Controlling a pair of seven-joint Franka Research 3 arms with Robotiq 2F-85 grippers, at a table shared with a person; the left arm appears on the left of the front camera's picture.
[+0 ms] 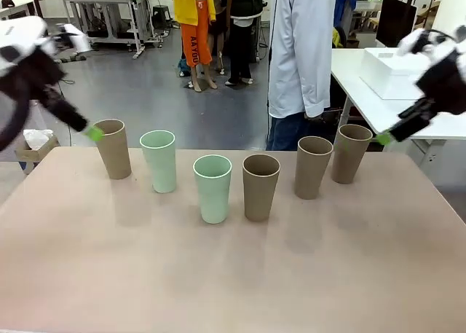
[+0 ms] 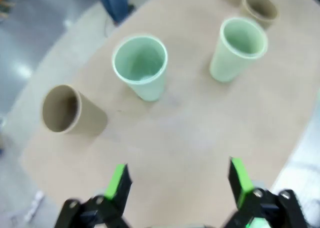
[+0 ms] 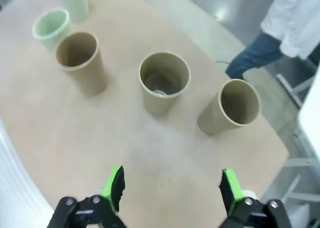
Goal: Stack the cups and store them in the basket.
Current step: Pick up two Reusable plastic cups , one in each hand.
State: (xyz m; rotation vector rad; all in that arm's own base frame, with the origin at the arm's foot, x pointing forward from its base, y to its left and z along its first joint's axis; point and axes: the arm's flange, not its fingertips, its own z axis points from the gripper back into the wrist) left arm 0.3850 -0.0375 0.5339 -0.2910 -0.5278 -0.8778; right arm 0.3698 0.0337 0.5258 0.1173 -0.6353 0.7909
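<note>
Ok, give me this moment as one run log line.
scene: four tan cups, two mint cups, upright in a row, none stacked | left gripper: open, empty | right gripper: open, empty

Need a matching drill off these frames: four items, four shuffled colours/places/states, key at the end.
Front view, counting from picture left.
1. leftmost cup
2. third cup from the left
3. basket
4. left pincer

a. open, holding nothing
b. mint green
c. on the white side table at the right
d. tan-brown

Pairs: 1-d, 2-b, 3-c, 4-a
</note>
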